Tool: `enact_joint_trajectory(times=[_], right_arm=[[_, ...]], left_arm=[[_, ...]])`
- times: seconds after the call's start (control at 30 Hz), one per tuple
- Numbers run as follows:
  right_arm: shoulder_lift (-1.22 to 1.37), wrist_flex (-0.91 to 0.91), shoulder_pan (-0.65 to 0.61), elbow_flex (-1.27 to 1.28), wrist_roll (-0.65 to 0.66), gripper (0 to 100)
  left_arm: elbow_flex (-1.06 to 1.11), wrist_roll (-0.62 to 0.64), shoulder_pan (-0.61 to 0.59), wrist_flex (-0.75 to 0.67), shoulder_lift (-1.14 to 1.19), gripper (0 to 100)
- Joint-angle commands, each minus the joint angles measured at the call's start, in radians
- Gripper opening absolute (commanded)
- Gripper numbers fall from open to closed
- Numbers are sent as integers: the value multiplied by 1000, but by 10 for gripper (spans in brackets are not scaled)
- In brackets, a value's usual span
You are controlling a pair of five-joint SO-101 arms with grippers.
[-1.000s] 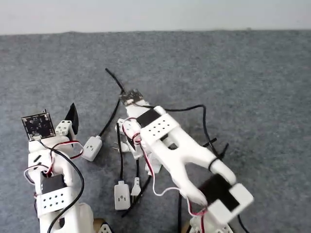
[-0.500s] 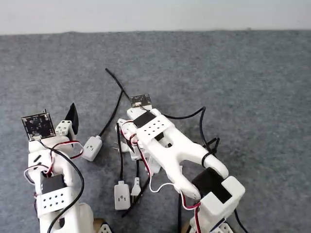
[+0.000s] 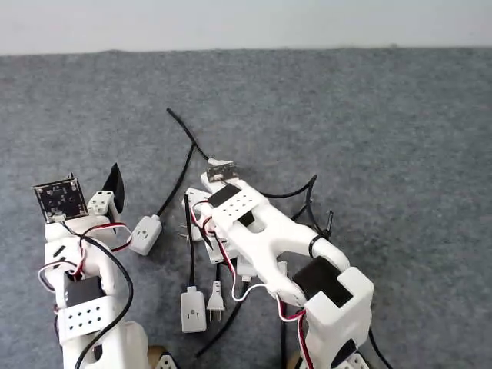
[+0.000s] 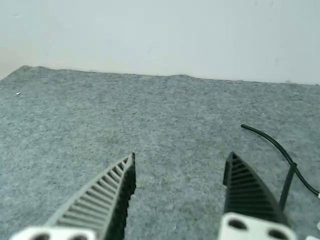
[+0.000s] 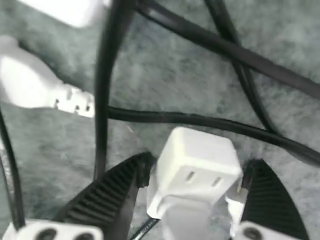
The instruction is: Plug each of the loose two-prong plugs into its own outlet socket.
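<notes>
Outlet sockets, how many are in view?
3. One outlet socket beside the left arm, a second socket between the arms, a third socket between the right gripper jaws; others may be hidden.

The place looked like a robotics lab or a hobbyist's test bench rather than a home or a shop. A table (image 3: 400,138) covered in plain grey, carpet-like felt ran up to a bare pale wall (image 3: 246,23) along the top of the frame, with no furnishings around it. Two white arms, one at the lower left (image 3: 84,307) and one in the lower middle (image 3: 269,238), stood with their workings exposed: a bare circuit board (image 3: 60,198) at the left, and thin red, white and black wires (image 3: 223,254) looping along the joints. Black cords (image 3: 181,173) and white outlet sockets (image 3: 144,234) lay scattered on the felt like test pieces.
</notes>
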Motion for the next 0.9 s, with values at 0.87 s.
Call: enact_joint_trajectory(times=[0.87], right_arm=[[-79,458,217,-361,132,8]], left_arm=[[-8,-12,5,-37,3,280]])
